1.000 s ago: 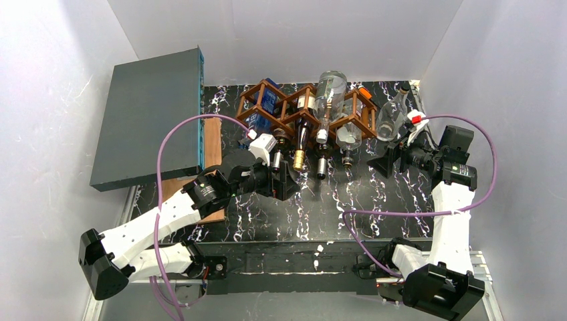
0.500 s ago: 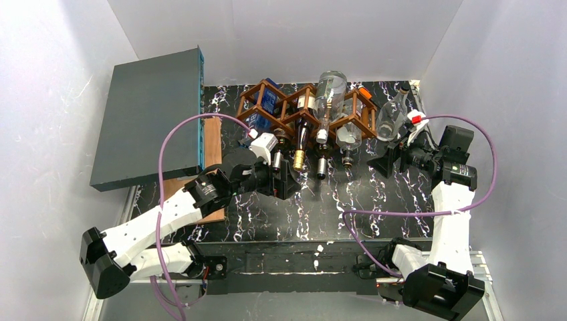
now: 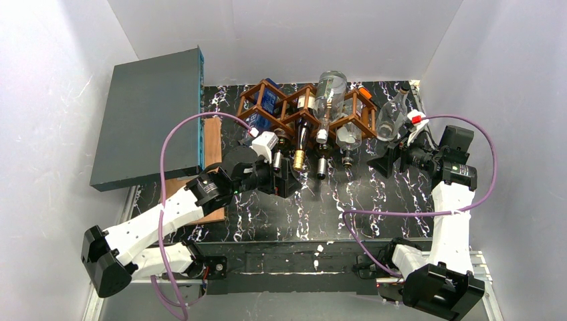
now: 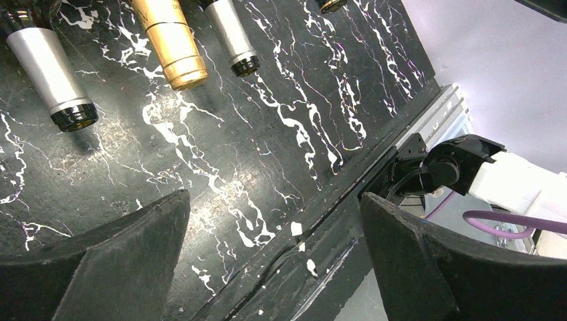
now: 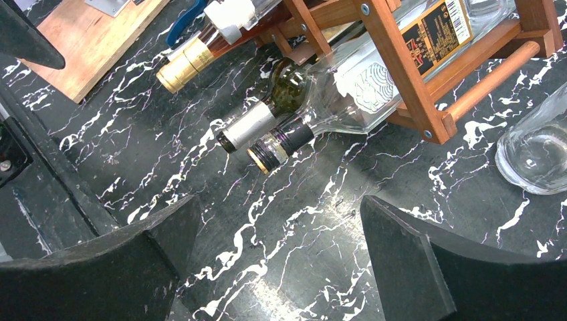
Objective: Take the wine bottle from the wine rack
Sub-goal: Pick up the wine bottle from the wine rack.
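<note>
**Gold-foil-necked dark wine bottle (image 3: 299,159) lying in the brown wooden lattice wine rack (image 5: 401,67), far middle of the black marble-veined table (image 4: 267,134), neck pointing near.**

The left gripper (image 3: 284,177) hovers just near of the necks, claw spread wide and empty. The right gripper (image 5: 277,200), equally spread and empty, sits by the rack's right end, near a clear glass bottle (image 3: 389,117). This looks like the reach. Centre the jaws on the gold neck, between the silver-capped necks (image 4: 50,77). Close behind the foil lip, then draw straight along the cell so nothing snags the lattice.
</note>
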Action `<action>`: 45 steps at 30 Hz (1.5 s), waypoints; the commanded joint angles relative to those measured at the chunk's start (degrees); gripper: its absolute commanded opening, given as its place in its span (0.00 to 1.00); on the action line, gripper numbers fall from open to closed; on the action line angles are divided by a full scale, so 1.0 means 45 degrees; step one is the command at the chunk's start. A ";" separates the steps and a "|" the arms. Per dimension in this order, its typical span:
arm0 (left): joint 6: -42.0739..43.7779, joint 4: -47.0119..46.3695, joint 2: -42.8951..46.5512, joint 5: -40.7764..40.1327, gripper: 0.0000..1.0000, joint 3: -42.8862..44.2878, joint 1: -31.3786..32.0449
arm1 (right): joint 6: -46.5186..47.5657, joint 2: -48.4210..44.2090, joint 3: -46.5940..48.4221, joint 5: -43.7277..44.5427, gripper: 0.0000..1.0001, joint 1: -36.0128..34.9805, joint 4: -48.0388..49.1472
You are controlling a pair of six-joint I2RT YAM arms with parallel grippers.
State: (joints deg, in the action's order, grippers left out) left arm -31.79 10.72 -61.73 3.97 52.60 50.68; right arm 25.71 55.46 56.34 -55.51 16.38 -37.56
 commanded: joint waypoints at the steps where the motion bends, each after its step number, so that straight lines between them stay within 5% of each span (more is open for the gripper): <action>1: -0.0035 -0.0151 -0.0077 0.0229 0.98 0.0556 -0.0142 | 0.0123 -0.0079 -0.0113 -0.0283 0.98 -0.0047 0.0260; 18: -0.0671 -0.0794 -0.1720 0.0835 0.98 0.1932 -0.0917 | 0.0150 -0.0101 -0.0193 -0.0322 0.98 -0.0086 0.0300; 33: -0.0391 -0.1098 -0.6022 -0.0689 0.98 0.5680 -0.1540 | 0.0046 -0.0181 -0.0305 -0.0478 0.98 -0.0183 0.0522; 45: -0.0064 -0.1119 -0.9408 -0.0882 0.88 0.8949 -0.1715 | 0.0086 -0.0163 -0.0312 -0.0446 0.99 -0.0274 0.0500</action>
State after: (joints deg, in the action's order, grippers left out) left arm -33.06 5.98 -103.33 1.04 88.60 43.13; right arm 25.71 55.44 55.27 -56.10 15.55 -37.15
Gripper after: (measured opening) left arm 0.914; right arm 0.984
